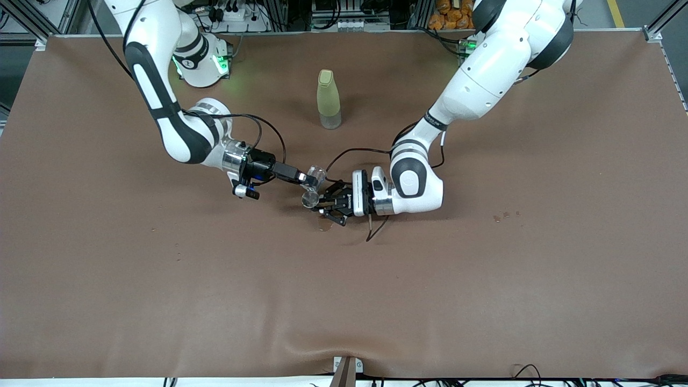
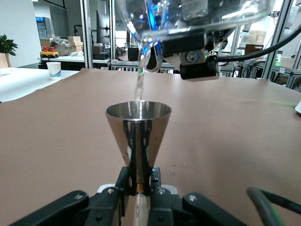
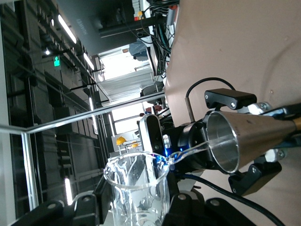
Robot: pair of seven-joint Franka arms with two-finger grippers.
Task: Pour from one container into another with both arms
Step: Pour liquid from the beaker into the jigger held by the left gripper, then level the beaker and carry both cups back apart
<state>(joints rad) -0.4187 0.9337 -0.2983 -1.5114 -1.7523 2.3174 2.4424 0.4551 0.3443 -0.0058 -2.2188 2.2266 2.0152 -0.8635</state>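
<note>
Step in hand: the pour is under way; a thin stream of clear liquid is seen falling from a tilted glass beaker (image 2: 188, 16) into a steel jigger (image 2: 138, 136).
Right gripper (image 1: 306, 180): closed on the glass beaker, which is tipped over the jigger's mouth above mid-table.
Left gripper (image 1: 328, 207): clamped on the jigger's narrow waist, the cup held upright under the stream.
Bystander: a pale green bottle (image 1: 328, 99) is left standing upright on the brown table (image 1: 484, 295), nearer the robots' bases.
Next move, as judged: the beaker is to be righted once the jigger is nearly full, with the jigger kept level and unmoved so nothing is spilled.
</note>
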